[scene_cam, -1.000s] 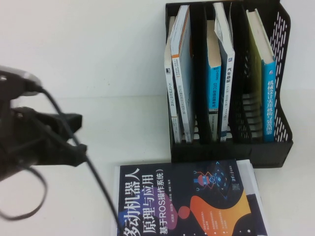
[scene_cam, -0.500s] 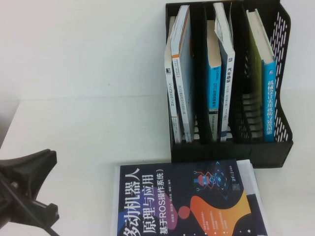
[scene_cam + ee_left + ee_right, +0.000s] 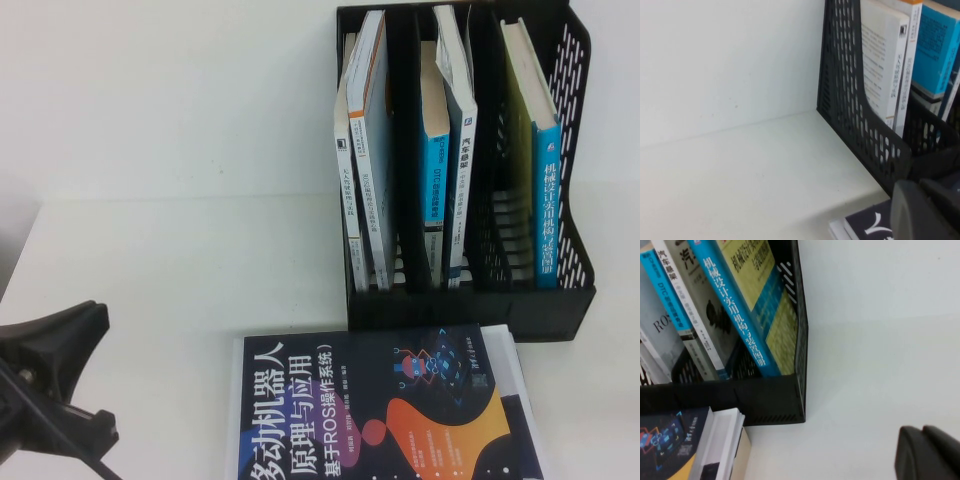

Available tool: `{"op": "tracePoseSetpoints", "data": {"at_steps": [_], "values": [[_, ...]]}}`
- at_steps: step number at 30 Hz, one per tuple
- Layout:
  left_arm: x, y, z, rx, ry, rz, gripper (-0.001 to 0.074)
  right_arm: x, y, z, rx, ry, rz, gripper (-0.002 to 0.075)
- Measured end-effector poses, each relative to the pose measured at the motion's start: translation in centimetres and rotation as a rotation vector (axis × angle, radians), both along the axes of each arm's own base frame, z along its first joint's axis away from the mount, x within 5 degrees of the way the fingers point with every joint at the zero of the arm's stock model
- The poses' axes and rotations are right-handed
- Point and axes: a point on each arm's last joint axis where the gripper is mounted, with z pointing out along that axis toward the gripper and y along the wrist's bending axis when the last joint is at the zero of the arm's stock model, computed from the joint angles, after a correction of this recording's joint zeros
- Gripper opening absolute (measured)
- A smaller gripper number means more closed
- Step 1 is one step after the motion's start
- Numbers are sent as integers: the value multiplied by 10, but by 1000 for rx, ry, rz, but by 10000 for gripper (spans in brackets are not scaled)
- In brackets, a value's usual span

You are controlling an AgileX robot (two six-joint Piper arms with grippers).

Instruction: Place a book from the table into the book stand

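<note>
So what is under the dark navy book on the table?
Under the dark navy book the white edges of other books stick out, stacked on the table. Their covers are hidden, so titles and count cannot be told.

Black three-compartment book stand (image 3: 560, 290) on white table (image 3: 200, 290), white-spined book (image 3: 458, 200) upright, middle compartment

One black book stand (image 3: 465, 300) holds five upright books, with one navy book (image 3: 385, 410) lying on one table (image 3: 200, 270).
</note>
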Motion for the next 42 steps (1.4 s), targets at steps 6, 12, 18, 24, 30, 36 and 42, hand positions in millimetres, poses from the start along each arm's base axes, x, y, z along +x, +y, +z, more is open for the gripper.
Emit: {"op": "tracePoseSetpoints", "data": {"at_steps": [6,12,18,24,30,36,42], "values": [[0,0,-1,-5,11,-3,-1,0,0,0,2,1,1,-3],[-13,12,-7,-1,-39,41,-1,0,0,0,1,3,-1,-3],[-39,36,-32,49,-139,185,-1,0,0,0,1,4,-2,-3],[-58,47,-75,135,-178,269,-1,0,0,0,1,4,-2,-3],[-63,51,-96,140,-208,319,-1,0,0,0,1,4,-2,-3],[-66,51,-95,150,-231,308,-1,0,0,0,1,4,-2,-3],[-70,51,-101,55,-155,322,-1,0,0,-1,0,7,-5,-3]]}}
